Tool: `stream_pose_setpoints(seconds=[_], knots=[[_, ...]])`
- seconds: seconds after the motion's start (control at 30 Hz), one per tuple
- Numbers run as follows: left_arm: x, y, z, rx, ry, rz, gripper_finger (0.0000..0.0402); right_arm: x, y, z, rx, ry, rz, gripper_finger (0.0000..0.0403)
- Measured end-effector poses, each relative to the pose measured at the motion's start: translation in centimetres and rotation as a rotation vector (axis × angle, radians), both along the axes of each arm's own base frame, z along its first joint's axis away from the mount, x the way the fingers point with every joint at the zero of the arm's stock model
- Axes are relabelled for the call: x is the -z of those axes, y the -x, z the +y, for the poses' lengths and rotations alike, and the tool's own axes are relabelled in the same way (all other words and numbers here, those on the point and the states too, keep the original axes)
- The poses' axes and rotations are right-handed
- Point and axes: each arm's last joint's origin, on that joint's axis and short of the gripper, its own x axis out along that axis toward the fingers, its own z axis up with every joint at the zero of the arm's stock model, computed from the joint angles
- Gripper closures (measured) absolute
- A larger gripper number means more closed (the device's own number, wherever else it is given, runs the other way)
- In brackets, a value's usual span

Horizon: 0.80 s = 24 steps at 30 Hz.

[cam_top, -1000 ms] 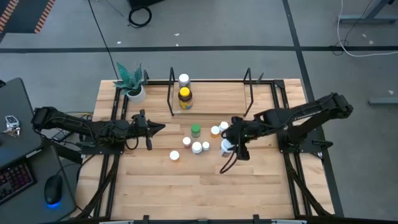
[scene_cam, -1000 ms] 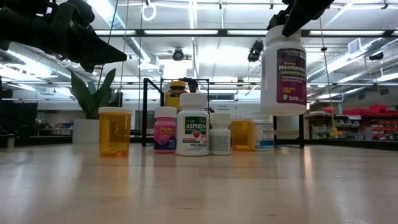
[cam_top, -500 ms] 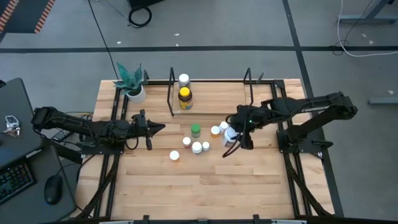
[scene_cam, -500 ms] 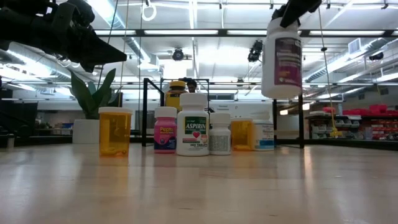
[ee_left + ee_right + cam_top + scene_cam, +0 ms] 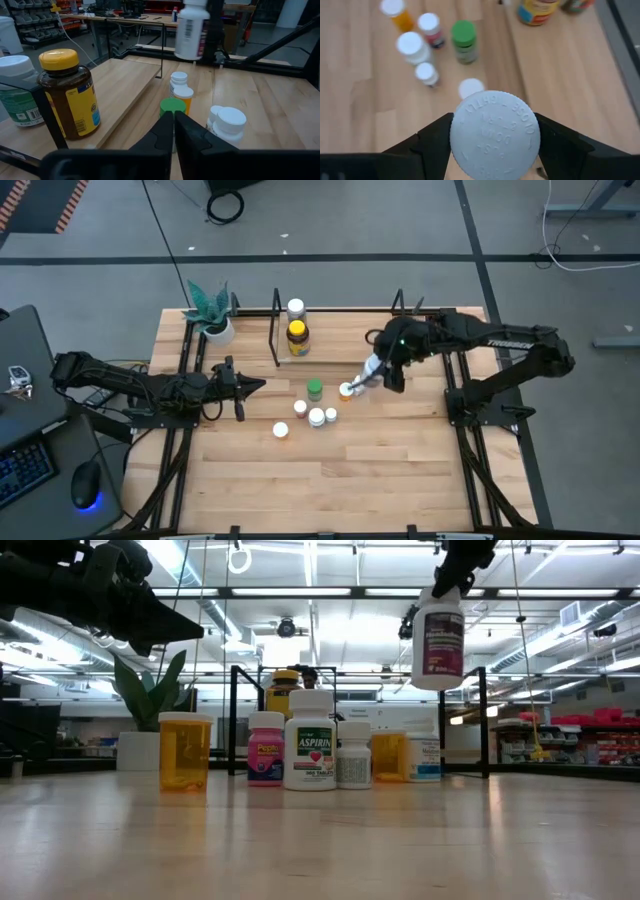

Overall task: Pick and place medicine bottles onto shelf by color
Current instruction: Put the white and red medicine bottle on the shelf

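Observation:
My right gripper (image 5: 384,366) hangs over the table between the bottle cluster and the shelf (image 5: 340,346), shut on a white purple-labelled medicine bottle (image 5: 437,638). The shelf's pale base carries an amber yellow-lidded bottle (image 5: 297,336) and a white-capped bottle (image 5: 295,308). Several bottles stand upright on the table: a green-capped one (image 5: 314,389), an orange one (image 5: 346,391), and white-capped ones (image 5: 316,417). My left gripper (image 5: 262,387) waits shut, left of the cluster, above the table. My right gripper pinches the white bottle's round cap (image 5: 495,134) between its two fingers (image 5: 437,137), one on each side. The fingers come from above, pointing down. The bottle hangs nearly upright below them, lifted clear of the table and of the other bottles (image 5: 437,640).
A white pot with a green plant (image 5: 216,326) stands at the table's far left corner. Black rails (image 5: 186,430) run along both table sides. The shelf's thin black end frames (image 5: 400,315) stand upright. Bare wood (image 5: 330,480) lies toward the near edge.
My right gripper has carried the white bottle from beside the cluster toward the table's far edge and the shelf, rising somewhat. The bottle stays held by its cap. The standing bottles have not moved.

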Motion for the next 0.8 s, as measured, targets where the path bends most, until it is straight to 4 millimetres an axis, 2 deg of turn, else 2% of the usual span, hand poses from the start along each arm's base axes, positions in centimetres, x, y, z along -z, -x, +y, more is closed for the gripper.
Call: stream_pose_setpoints(seconds=[0.23, 0.43, 0.8], knots=[[0.0, 0.0, 0.0, 0.000, 0.000, 0.000, 0.0380, 0.2, -0.1, -3.7, 0.070, 0.057, -0.003, 0.0143], [0.0, 0.0, 0.0, 0.000, 0.000, 0.000, 0.0384, 1.3, -0.4, -7.2, 0.152, 0.062, 0.033, 0.0143], [0.0, 0.0, 0.0, 0.000, 0.000, 0.000, 0.0376, 1.9, -0.1, -10.2, 0.236, 0.064, 0.030, 0.0143]])
